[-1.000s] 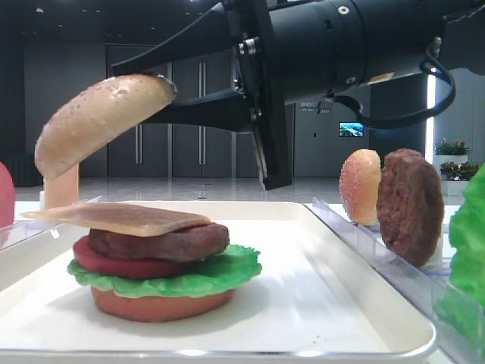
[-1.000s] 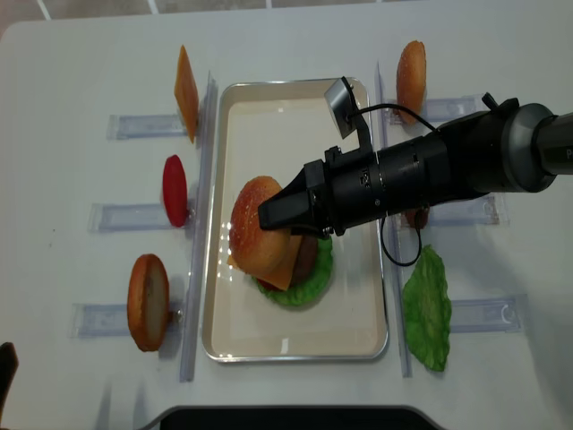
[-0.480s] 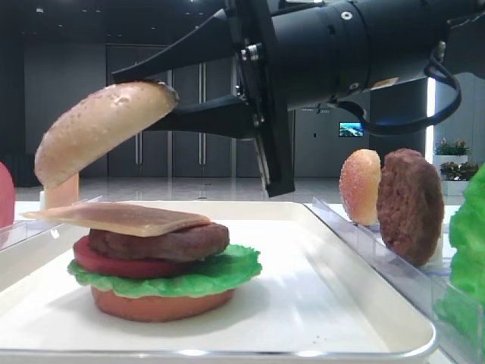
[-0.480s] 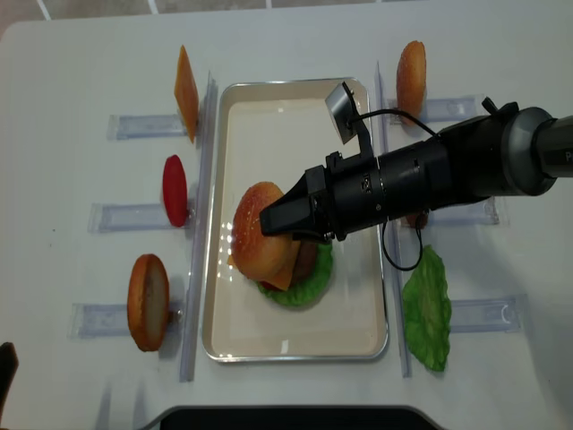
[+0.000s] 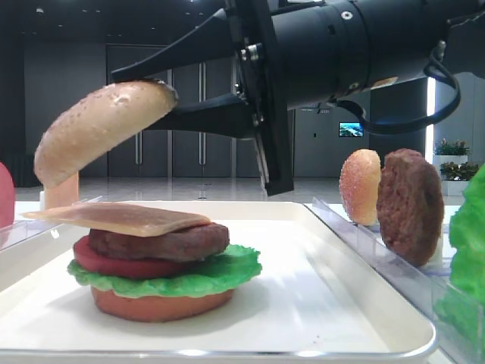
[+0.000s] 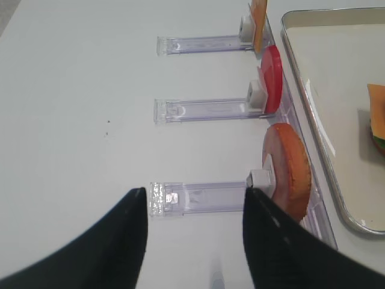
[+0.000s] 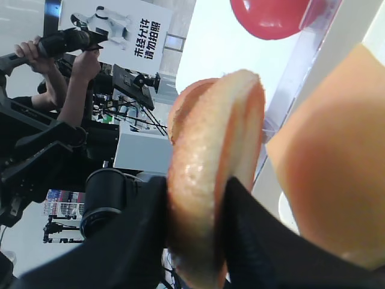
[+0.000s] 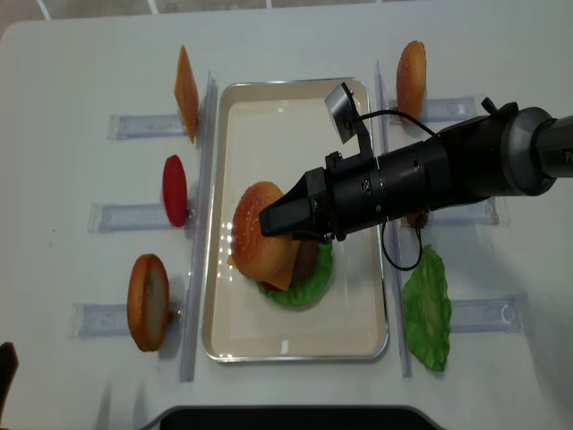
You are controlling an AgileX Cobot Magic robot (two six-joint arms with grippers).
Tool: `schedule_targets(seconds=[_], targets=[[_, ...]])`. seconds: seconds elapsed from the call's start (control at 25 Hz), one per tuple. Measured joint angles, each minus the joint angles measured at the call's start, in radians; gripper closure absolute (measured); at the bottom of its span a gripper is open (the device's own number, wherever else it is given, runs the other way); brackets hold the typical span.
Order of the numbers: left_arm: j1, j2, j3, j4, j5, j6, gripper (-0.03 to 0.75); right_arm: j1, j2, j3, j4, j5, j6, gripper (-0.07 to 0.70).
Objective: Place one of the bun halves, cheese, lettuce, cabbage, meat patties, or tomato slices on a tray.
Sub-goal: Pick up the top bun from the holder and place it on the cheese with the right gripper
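- low side view: the right gripper (image 5: 163, 102) has its jaws clamped on one edge of the bun top (image 5: 98, 129), so the dome hangs tilted, its far edge drooping, above the stack and not touching it. below, on the tray (image 5: 333, 303), lie bottom bun, lettuce (image 5: 189, 277), tomato slice (image 5: 114, 264), meat patty (image 5: 163, 241) and cheese (image 5: 121, 216), in that order, likely awaiting the lid.
- right wrist view: both jaws pinch the bun top's rim from crust and underside, a thin grip that explains the tilt.
- left wrist view: the left gripper (image 6: 192, 232) hovers over the desk (image 6: 78, 120) beside the clear racks (image 6: 201, 110), its jaws apart and holding nothing, out of the way.
- overhead view: the bun top sits over the stack, slightly toward the tray's left side; spare pieces stand upright in racks flanking the tray, easy to pinch by an edge.
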Motion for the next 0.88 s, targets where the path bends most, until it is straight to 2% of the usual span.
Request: schedule_targets(seconds=[0.88], targets=[[0.000,0.000,0.000,0.000,0.000,0.000,0.325,0.000,0.000,0.000,0.000,0.001,-0.010,0.426]])
